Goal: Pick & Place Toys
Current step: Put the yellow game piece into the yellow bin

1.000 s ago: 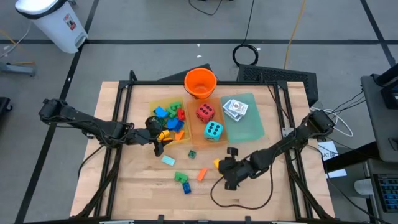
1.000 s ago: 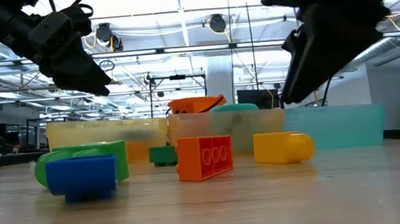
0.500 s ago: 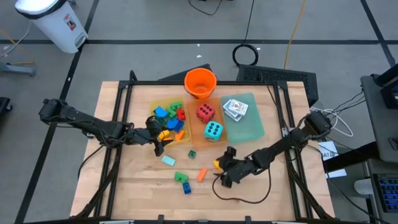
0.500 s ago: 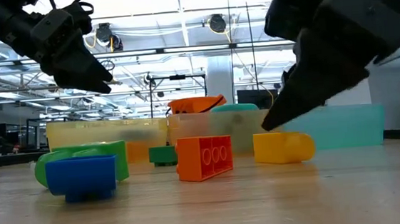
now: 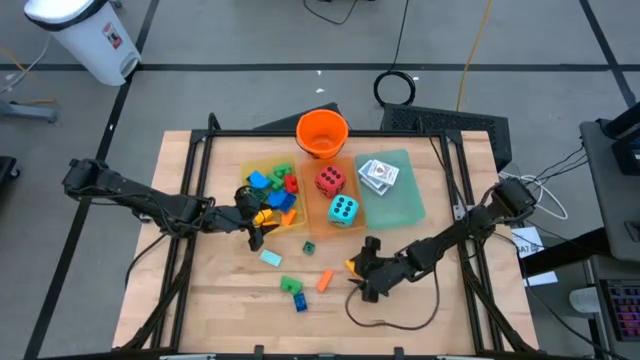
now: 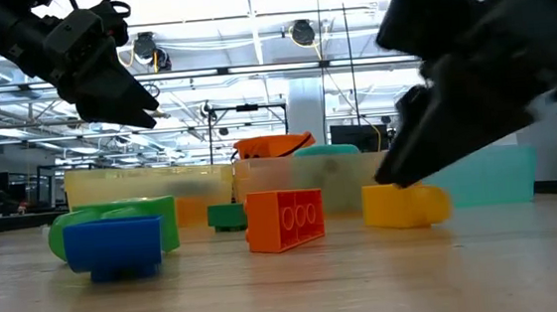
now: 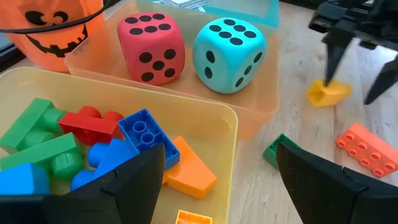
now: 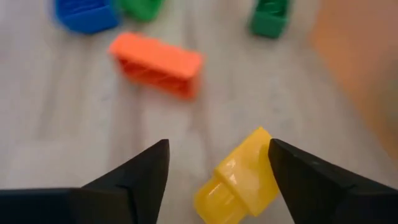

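Yellow brick (image 8: 239, 177): we see it lying on the bare wood, between the right gripper's (image 8: 217, 163) fingers but not clamped; it sits near the orange tray's front edge.
Right gripper: jaws spread wide, one finger on each side of the brick; we judge it is lined up this way so that closing will pinch the brick across its width.
Left gripper (image 7: 221, 177): jaws wide and empty, hanging over the front rim of the yellow tray (image 5: 254, 169); we take it to be waiting there.
Bricks in the yellow tray: a mixed heap of blue, green, red and orange; we cannot count them exactly.
Loose bricks on the table: six by our count in the high view, namely yellow, orange (image 5: 324, 281), dark green (image 5: 309, 246), pale teal (image 5: 271, 258), green (image 5: 290, 285) and blue (image 5: 300, 302).
Dice: two, red (image 5: 330, 180) and teal (image 5: 343, 210), both in the orange tray (image 5: 312, 215); we guess sorted by kind.
Card packs (image 5: 378, 174): on the green tray (image 5: 410, 205); their number is unclear to us.
Bucket (image 5: 322, 133): one, orange, behind the trays.
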You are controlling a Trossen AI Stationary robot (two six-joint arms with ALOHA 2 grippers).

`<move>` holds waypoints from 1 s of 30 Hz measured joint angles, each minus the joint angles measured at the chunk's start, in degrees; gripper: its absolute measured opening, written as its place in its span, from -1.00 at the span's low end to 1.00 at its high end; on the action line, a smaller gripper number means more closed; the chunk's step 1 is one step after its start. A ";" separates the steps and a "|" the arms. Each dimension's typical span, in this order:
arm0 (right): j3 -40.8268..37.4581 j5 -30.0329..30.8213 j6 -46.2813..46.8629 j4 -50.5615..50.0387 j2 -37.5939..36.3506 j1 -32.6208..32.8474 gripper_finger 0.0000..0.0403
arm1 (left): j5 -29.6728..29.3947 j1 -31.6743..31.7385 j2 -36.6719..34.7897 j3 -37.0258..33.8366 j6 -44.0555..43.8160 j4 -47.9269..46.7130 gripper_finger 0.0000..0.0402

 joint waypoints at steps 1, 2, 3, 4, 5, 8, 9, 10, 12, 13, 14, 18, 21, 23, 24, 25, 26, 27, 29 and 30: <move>-0.02 -0.72 -0.95 -0.36 -0.59 0.42 0.25 | 0.00 0.00 0.00 0.00 0.00 -0.01 0.56; -0.08 -1.18 -1.95 -0.66 -1.21 0.81 0.24 | 0.00 0.01 0.00 0.00 0.00 0.00 0.56; -0.13 -1.61 -2.89 -1.00 -1.86 1.13 0.23 | -0.02 0.02 0.00 0.00 0.00 0.00 0.56; -0.16 -1.85 -3.54 -1.47 -2.69 1.40 0.22 | -0.02 0.02 0.00 0.00 0.00 0.00 0.56; -0.20 -1.74 -3.86 -1.69 -3.53 1.66 0.21 | 0.00 0.00 0.00 0.00 0.00 0.00 0.56; -0.11 -0.75 -3.69 -2.47 -5.67 1.94 0.18 | 0.00 0.01 0.00 0.00 -0.14 0.01 0.56; -0.11 -0.73 -3.29 -3.71 -6.07 1.98 0.17 | 0.00 0.02 0.00 0.00 -0.24 0.02 0.56; -0.11 -0.69 -2.42 -5.03 -6.19 2.09 0.17 | 0.00 0.00 0.00 0.00 -0.26 0.04 0.56; -0.13 -0.71 -0.32 -6.98 -6.35 2.20 0.15 | 0.00 0.02 0.00 0.00 -0.26 0.21 0.56; -0.12 -0.73 0.88 -7.56 -6.42 2.20 0.15 | 0.00 0.02 0.00 0.00 -0.26 0.22 0.56; -0.11 -0.70 2.19 -8.12 -6.46 2.20 0.15 | 0.00 0.02 0.00 0.00 -0.24 0.23 0.56; -0.11 -0.75 6.10 -8.43 -4.81 2.20 0.15 | 0.00 0.00 0.00 0.00 -0.26 0.24 0.56; -0.05 -0.71 8.33 -6.98 -3.48 2.20 0.14 | -0.02 0.01 0.00 0.00 -0.24 0.26 0.56; -0.07 -0.69 8.99 -7.37 -2.17 2.20 0.14 | -0.02 0.01 0.00 0.00 -0.24 0.28 0.56; -0.11 -0.62 9.02 -7.64 -1.59 2.20 0.14 | -0.02 0.00 0.00 0.00 -0.24 0.28 0.56; -0.11 -0.55 9.04 -7.57 -1.10 2.07 0.14 | -0.02 0.01 0.00 0.00 -0.24 0.28 0.56; -0.11 -0.49 9.19 -7.34 -0.64 1.92 0.14 | -0.02 0.02 0.00 0.00 -0.24 0.28 0.56; -0.09 -0.42 9.20 -7.26 -0.25 1.78 0.13 | -0.02 0.02 0.00 0.00 -0.24 0.31 0.56; -0.09 -0.36 9.12 -7.76 0.13 1.54 0.11 | 0.00 0.02 0.00 0.00 -0.28 0.33 0.56; -0.10 -0.41 9.09 -7.83 0.17 1.35 0.09 | -0.02 0.00 0.00 0.00 -0.61 0.33 0.56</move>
